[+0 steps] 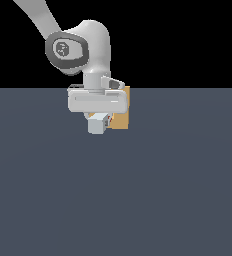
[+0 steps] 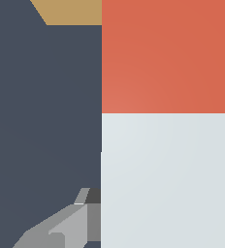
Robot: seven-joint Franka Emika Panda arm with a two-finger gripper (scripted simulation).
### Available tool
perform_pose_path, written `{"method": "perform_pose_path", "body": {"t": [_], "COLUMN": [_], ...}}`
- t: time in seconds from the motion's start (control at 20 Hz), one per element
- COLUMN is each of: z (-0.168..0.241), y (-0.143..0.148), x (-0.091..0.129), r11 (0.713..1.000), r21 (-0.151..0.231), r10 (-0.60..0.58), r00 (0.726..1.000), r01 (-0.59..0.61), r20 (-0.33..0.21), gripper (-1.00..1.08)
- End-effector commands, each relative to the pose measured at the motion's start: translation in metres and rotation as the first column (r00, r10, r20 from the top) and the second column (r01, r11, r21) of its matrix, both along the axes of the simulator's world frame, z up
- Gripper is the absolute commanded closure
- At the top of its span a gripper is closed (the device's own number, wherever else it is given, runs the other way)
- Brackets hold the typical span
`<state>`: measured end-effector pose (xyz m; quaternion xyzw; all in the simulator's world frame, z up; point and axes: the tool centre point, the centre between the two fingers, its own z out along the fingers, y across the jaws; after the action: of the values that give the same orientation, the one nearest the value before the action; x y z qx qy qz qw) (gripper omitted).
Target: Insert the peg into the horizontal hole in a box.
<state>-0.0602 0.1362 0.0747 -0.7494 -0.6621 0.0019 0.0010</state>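
Seemingly the peg (image 1: 97,123) sits between the pincer (image 1: 99,120) fingers — held.

A flat, dark slate-blue floor (image 1: 116,200) fills the lower part of the exterior view, plain and evenly lit, without marks or seams. Above its straight far edge the backdrop (image 1: 188,40) is solid black. The wrist view shows the same slate surface.

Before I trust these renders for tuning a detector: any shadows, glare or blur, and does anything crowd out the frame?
Exterior view: flat, even light, no cast shadows or glare on the floor, edges slightly pixelated; the hand hides most of the box. Wrist view: sharp, but the peg fills about half the frame, leaving a sliver of box.
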Motion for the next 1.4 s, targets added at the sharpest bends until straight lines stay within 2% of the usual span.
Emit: {"method": "perform_pose_path", "body": {"t": [0.0,0.8,1.05,1.35], "z": [0.003,0.003,0.003,0.004], "y": [0.003,0.006,0.028,0.075], "x": [0.001,0.004,0.006,0.012], "r11": [1.000,1.000,1.000,1.000], "r21": [0.001,0.001,0.001,0.002], "r10": [-0.003,-0.002,-0.002,-0.002], "r00": [1.000,1.000,1.000,1.000], "r01": [0.003,0.002,0.002,0.002], "r20": [0.004,0.003,0.003,0.006], "gripper": [1.08,1.08,1.08,1.08]}}
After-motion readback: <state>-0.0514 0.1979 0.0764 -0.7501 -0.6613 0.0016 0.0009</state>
